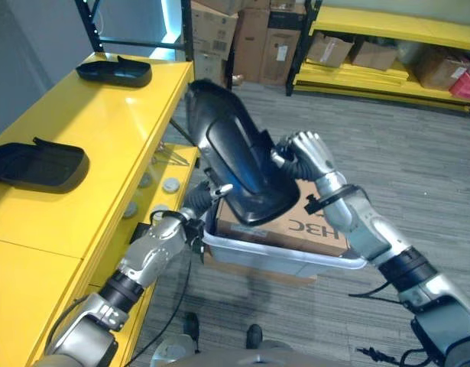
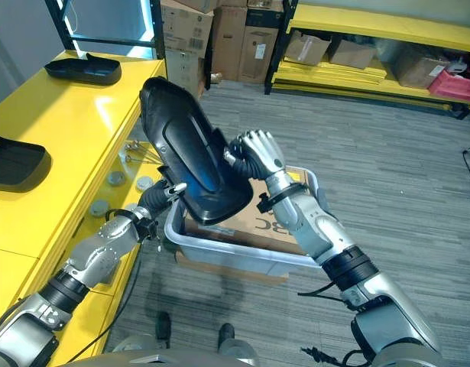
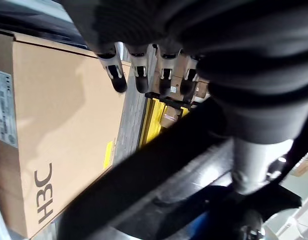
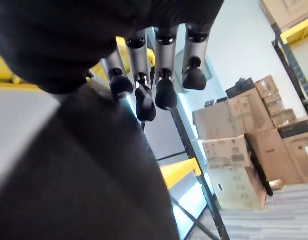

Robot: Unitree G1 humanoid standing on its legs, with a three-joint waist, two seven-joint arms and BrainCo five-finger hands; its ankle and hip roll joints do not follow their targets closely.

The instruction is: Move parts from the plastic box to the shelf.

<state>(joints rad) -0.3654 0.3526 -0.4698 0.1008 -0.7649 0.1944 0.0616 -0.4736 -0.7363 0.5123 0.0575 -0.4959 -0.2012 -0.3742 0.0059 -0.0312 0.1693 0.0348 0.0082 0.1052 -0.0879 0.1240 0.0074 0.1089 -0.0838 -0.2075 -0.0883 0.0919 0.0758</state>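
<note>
**Carrying the black part from the box toward the yellow shelf**

Left eye view: I have the large black part (image 1: pixel 238 164) lifted clear above the plastic box (image 1: pixel 284 256), held between both hands. My left hand (image 1: pixel 195 205) is at its left edge, my right hand (image 1: pixel 309 155) against its right side. The part stands tilted, its upper end leaning toward the yellow shelf (image 1: pixel 105 138). To do this step well, I judge I should keep both hands pressing evenly, swing the part over the shelf edge without clipping it, and set it down in the bare stretch between the two black parts already there, one far (image 1: pixel 114 72) and one near (image 1: pixel 36 164).

Right eye view: the same hold shows. My right hand's fingers curl against the part's rim, so I read it as gripping the part. A cardboard carton (image 2: pixel 277 218) lies in the box under the lifted part.

Left wrist view: my left hand's fingers (image 3: pixel 116 75) hang straight over the carton, while the part's dark edge runs just beside the thumb side; I read this hand as open, propping the part and not clasping it.

Right wrist view: fingers (image 4: pixel 154 95) bend down over the part's dark surface.

The shelf top is smooth, glossy yellow, so the part may slide if I release it at a slant. The room is a storeroom with a grey carpeted floor (image 1: pixel 403 168), stacked cardboard boxes (image 1: pixel 242 38) and more yellow racking (image 1: pixel 387 46) behind.
</note>
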